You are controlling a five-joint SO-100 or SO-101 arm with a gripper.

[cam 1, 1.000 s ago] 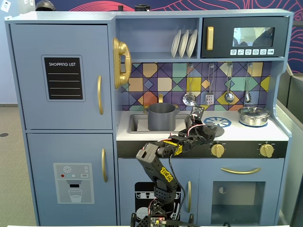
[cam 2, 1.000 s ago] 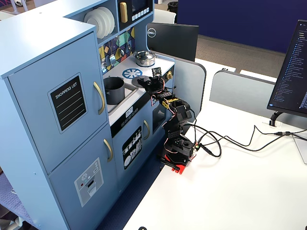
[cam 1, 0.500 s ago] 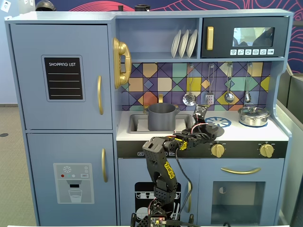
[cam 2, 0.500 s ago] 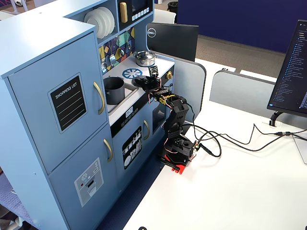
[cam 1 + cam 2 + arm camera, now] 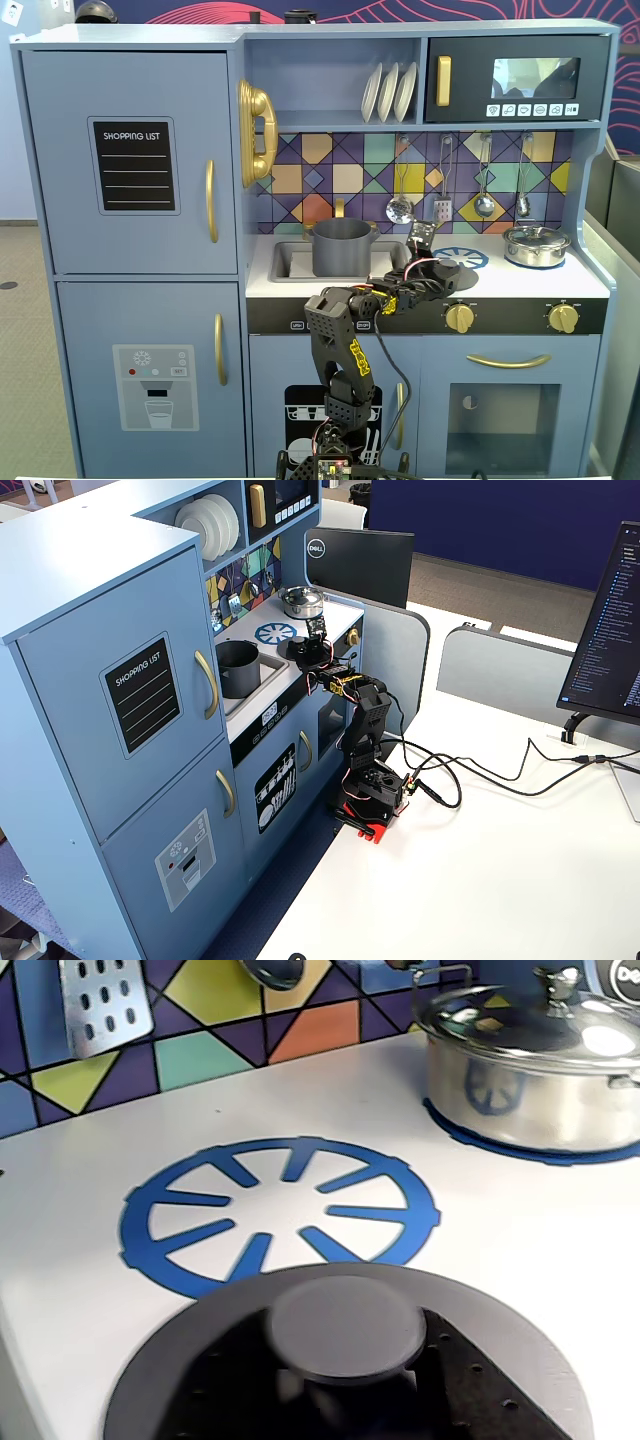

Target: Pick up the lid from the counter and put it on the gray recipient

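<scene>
The lid [image 5: 500, 1310] is a dark gray disc that fills the bottom of the wrist view, its round knob [image 5: 345, 1328] in the centre. My gripper [image 5: 345, 1395] is shut on that knob, with a black finger [image 5: 225, 1385] close against each side. In a fixed view the lid [image 5: 452, 271] sits low at the counter [image 5: 500, 280], just in front of the blue burner print [image 5: 462, 257]; I cannot tell whether it touches. The gray recipient [image 5: 342, 248] stands in the sink, left of the gripper [image 5: 428, 274]. In the other fixed view it [image 5: 238, 667] is uncovered.
A shiny silver pot [image 5: 530, 1070] with its own lid stands at the right of the counter, also in a fixed view [image 5: 536, 245]. Utensils [image 5: 442, 205] hang on the tiled backsplash above. The sink rim [image 5: 285, 262] surrounds the gray pot.
The arm's lower links have swung more upright and the gripper has settled over the lid's knob. The lid has barely shifted.
</scene>
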